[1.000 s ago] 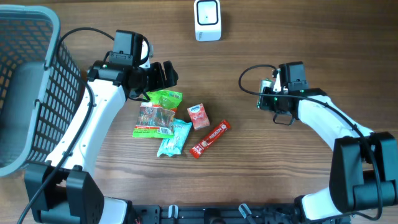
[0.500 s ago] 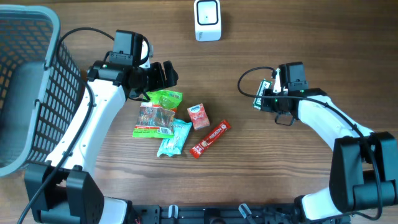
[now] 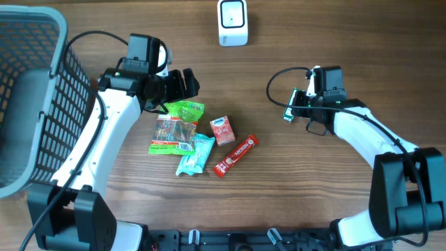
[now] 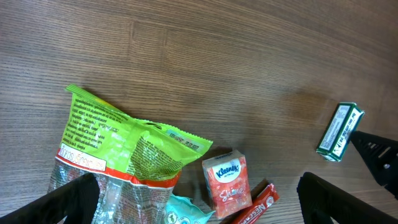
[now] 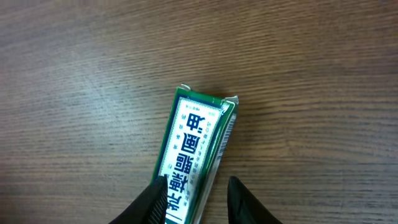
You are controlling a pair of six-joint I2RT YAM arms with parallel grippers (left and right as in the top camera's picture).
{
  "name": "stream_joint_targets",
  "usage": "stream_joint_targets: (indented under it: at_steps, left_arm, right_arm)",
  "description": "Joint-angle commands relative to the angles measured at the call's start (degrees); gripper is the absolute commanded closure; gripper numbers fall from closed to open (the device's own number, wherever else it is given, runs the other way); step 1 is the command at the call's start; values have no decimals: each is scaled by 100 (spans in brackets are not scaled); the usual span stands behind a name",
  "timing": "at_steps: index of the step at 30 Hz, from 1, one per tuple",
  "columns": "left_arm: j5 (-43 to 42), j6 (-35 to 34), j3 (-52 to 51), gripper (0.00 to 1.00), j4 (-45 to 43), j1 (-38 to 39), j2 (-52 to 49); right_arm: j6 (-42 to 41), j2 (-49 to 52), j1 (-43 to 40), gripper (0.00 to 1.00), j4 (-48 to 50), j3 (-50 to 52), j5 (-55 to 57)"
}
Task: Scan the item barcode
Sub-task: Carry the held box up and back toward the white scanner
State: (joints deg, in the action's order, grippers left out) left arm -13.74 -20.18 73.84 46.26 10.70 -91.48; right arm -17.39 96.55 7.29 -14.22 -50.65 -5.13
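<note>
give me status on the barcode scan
Left gripper open above the snack pile. Right gripper straddles the green box, grip unclear. Nothing lying between box and scanner.

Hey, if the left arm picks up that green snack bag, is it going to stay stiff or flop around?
Probably floppy: the green snack bag is creased and its top edge is folded over, so it looks like thin film that would sag from a pinch. It is likely light for its size. The glossy surface may also be a bit slippery between the fingers.
</note>
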Motion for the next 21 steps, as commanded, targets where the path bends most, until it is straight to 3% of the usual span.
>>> stream_joint_targets:
  at_steps: [1, 9, 11, 12, 13, 21]
  left_arm:
    - [15, 92, 9, 0, -13, -22, 83]
    - [15, 92, 9, 0, -13, -22, 83]
    - [15, 92, 9, 0, -13, -22, 83]
    - [15, 92, 9, 0, -13, -22, 83]
    - [15, 92, 9, 0, -13, -22, 83]
    - [15, 92, 9, 0, -13, -22, 83]
  right_arm:
    - [-608, 74, -13, 68, 9, 52, -50]
    - [-874, 645, -13, 69, 59, 52, -118]
    - [-848, 796, -13, 78, 175, 52, -286]
    - [-833, 774, -13, 90, 212, 52, -286]
    - [-811, 693, -20, 96, 223, 46, -284]
    - [234, -1080, -24, 96, -293, 37, 380]
